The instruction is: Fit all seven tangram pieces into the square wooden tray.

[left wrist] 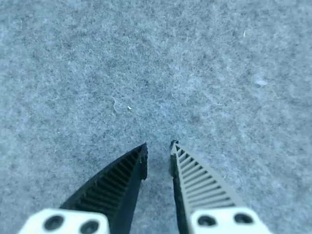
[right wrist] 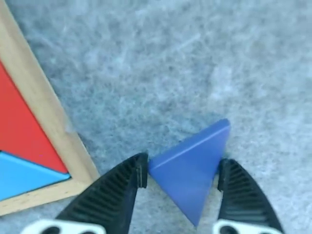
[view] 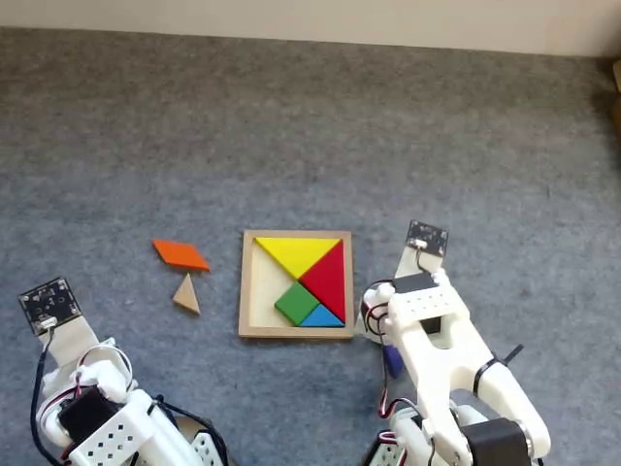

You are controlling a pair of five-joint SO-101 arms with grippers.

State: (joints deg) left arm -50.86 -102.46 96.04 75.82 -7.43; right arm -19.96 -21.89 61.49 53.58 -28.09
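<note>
Closing on the dark blue wooden triangle [right wrist: 195,151] across two edges, right gripper [right wrist: 181,169] jaws do not pinch it yet. Judged light, rigid and smooth, so it may slip. Left gripper [left wrist: 158,156] jaws are narrow and empty.

A grey carpet [view: 291,126] is covering the table, and in both wrist views its short fuzzy fibres are showing close up, with a few pale specks lying on it. Along the far side a pale cream strip [view: 291,19] is running straight across; whether it is wall or floor, I cannot tell. At the right edge a small brown thing [view: 617,83] is peeking in, too cut off to name. Soft, even light is falling on the carpet, and shadows are staying weak
</note>
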